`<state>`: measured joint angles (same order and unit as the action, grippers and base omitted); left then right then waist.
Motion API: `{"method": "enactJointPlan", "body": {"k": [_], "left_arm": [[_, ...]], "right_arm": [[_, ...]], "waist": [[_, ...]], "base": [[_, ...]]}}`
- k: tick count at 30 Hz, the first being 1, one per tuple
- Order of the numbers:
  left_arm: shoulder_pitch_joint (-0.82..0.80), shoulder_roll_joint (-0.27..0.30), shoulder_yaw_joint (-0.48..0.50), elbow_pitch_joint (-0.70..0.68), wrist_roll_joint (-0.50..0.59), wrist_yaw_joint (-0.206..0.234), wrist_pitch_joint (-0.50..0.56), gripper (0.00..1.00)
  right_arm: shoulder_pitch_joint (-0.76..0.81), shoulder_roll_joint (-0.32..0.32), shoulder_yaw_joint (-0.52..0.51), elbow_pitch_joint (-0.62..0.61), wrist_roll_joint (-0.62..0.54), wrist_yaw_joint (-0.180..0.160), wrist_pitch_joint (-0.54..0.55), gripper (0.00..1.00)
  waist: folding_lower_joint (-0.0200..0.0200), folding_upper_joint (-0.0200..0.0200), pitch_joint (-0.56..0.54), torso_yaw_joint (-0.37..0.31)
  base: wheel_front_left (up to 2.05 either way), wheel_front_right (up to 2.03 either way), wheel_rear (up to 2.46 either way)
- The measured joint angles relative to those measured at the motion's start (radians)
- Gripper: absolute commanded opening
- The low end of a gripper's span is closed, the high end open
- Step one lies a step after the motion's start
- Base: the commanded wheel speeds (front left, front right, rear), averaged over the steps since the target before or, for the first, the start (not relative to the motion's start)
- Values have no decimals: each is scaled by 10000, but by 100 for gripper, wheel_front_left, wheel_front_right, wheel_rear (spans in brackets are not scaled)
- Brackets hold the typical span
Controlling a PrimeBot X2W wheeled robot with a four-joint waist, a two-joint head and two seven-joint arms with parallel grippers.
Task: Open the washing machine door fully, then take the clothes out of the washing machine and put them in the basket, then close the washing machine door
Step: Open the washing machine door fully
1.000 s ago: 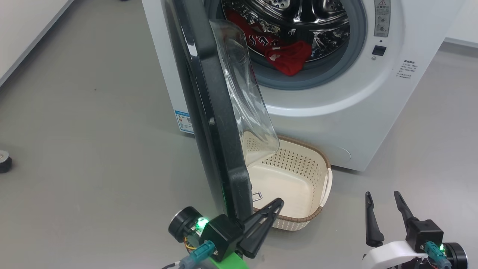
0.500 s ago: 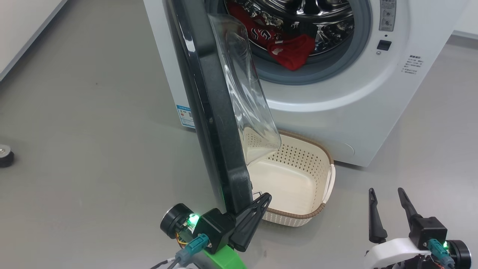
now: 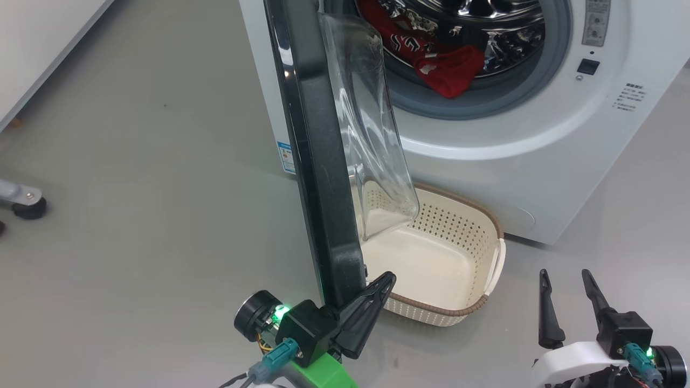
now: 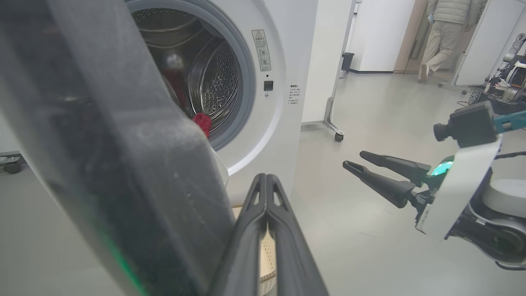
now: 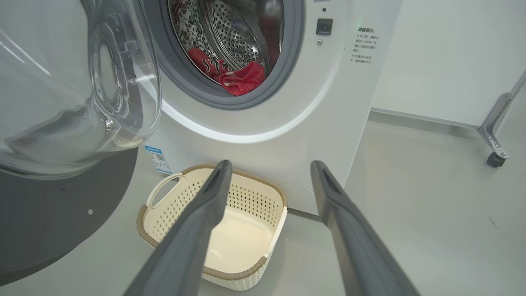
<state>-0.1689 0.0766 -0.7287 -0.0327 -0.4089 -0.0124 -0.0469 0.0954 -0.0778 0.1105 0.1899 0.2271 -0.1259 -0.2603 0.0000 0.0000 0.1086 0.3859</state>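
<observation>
Beside the washing machine door (image 3: 318,161), which stands ajar, your L gripper (image 3: 387,279) is pinched tight, holding nothing. R gripper (image 3: 564,276) is spread wide, empty. Clothes (image 3: 447,75) lie in the drum (image 3: 506,37); their lettering is unreadable. Basket (image 3: 488,226) sits below the opening. Blue label (image 3: 285,157) & warning sticker (image 4: 261,49): text too small.

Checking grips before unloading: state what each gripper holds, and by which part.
Nothing is held. The left gripper is shut on nothing, its fingers beside the lower edge of the washing machine door; the right gripper is open and empty.
</observation>
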Motion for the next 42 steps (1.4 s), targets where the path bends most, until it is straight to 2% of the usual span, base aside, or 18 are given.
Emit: {"method": "enactJointPlan", "body": {"k": [14, 20, 25, 31, 42], "left_arm": [[68, 0, -86, -25, -2, 84, -293, 0], [505, 104, 339, -176, 4, 500, -612, 0], [539, 280, 895, -130, 58, 819, -821, 0], [679, 366, 1595, -130, 58, 1005, -1058, 0], [679, 796, 3674, 374, -109, 1174, -1407, 0]], "right_arm": [[2, -81, -198, -40, 2, 12, 0, 100], [-388, -92, 261, -35, -98, 301, -2, 100], [-635, -117, 370, 123, -198, 456, -2, 100], [-725, -199, 380, 217, -265, 458, -2, 100], [-884, -242, 328, 359, -286, 472, -2, 100]], "waist": [[0, 0, 30, 1114], [0, 0, 164, 1566], [0, 0, 266, 1687], [0, 0, 411, 1724], [0, 0, 516, 1738]], "base": [[0, 0, 0], [0, 0, 0], [0, 0, 0], [0, 0, 0], [0, 0, 0]]}}
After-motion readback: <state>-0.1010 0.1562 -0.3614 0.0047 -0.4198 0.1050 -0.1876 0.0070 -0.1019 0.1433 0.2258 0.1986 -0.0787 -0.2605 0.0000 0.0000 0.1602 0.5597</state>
